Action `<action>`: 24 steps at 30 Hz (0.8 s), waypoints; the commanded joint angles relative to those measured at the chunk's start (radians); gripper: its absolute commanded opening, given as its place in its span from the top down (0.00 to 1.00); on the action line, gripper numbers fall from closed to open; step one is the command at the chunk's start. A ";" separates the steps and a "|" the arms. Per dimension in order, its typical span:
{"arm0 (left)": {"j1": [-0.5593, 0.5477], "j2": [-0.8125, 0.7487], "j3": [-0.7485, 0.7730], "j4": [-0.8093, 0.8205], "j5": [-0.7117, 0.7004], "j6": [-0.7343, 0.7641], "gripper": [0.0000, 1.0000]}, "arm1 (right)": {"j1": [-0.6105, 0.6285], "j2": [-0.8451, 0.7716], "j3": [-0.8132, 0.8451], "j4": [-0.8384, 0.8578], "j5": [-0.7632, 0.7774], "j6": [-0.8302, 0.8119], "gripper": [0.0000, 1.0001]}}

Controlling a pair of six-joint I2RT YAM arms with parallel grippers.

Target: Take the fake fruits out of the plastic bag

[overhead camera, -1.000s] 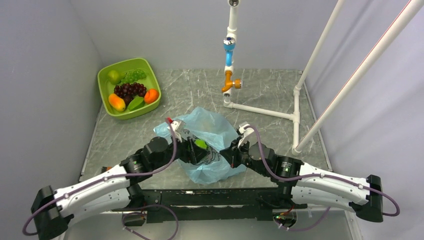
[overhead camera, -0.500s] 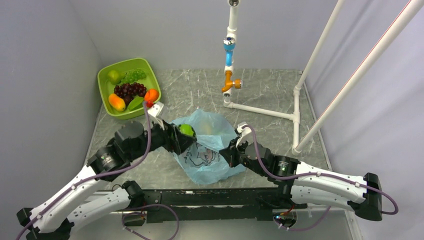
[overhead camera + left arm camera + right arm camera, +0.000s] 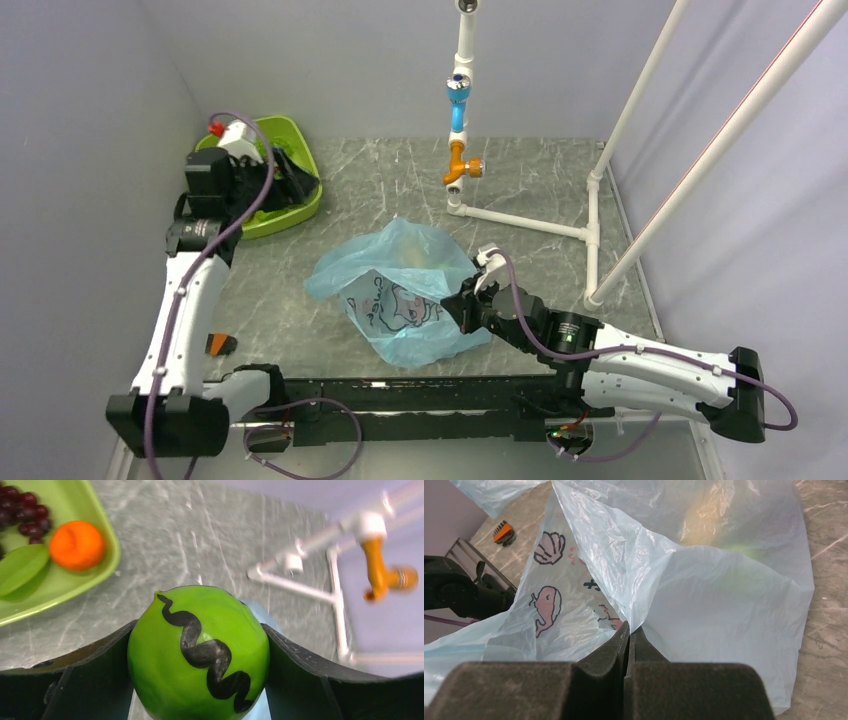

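Note:
My left gripper (image 3: pixel 287 186) is shut on a glossy green fake fruit (image 3: pixel 160 675) with a black squiggle on it, and holds it over the near right edge of the lime-green tub (image 3: pixel 304 208). In the left wrist view the tub (image 3: pixel 65 587) holds an orange fruit (image 3: pixel 76 545), a green leafy piece (image 3: pixel 20 567) and dark grapes (image 3: pixel 25 515). The light-blue plastic bag (image 3: pixel 400 290) lies crumpled mid-table, with yellow and green tints showing through it (image 3: pixel 706 522). My right gripper (image 3: pixel 463 310) is shut on a fold of the bag (image 3: pixel 634 580) at its right edge.
A white pipe frame (image 3: pixel 520 222) with a blue and orange fitting (image 3: pixel 458 130) stands at the back right. Grey walls close in left and behind. A small orange object (image 3: pixel 217 344) lies near the table's front left.
My left arm has lifted the green fruit out of the bag and swung it far left and back over the green tub. The right gripper has kept its hold on the bag.

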 commanded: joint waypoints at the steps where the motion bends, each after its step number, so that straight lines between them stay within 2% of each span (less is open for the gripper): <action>1: 0.218 0.077 -0.075 0.238 0.129 -0.223 0.73 | 0.004 -0.032 0.018 0.023 0.034 0.015 1.00; 5: 0.361 0.204 -0.196 0.530 0.185 -0.435 0.72 | 0.004 -0.049 0.006 0.035 0.032 0.026 1.00; 9: 0.425 0.403 -0.186 0.758 0.226 -0.538 0.68 | 0.004 -0.048 -0.025 0.084 -0.007 0.042 1.00; 13: 0.445 0.579 -0.112 0.819 0.197 -0.578 0.66 | 0.003 -0.032 -0.037 0.101 -0.030 0.051 1.00; 19: 0.456 0.791 -0.044 0.990 0.140 -0.779 0.58 | 0.001 -0.048 -0.052 0.108 -0.024 0.050 1.00; 20: 0.456 0.817 -0.017 0.987 0.120 -0.791 0.52 | 0.001 -0.050 -0.050 0.103 -0.022 0.051 1.00; 22: 0.454 0.854 0.037 0.977 0.077 -0.796 0.27 | 0.001 -0.058 -0.051 0.101 -0.022 0.055 1.00; 23: 0.454 0.872 0.067 0.968 0.058 -0.794 0.09 | 0.001 -0.062 -0.053 0.100 -0.025 0.057 1.00; 24: 0.452 0.891 0.110 0.953 0.056 -0.787 0.02 | 0.001 -0.066 -0.053 0.097 -0.027 0.058 1.00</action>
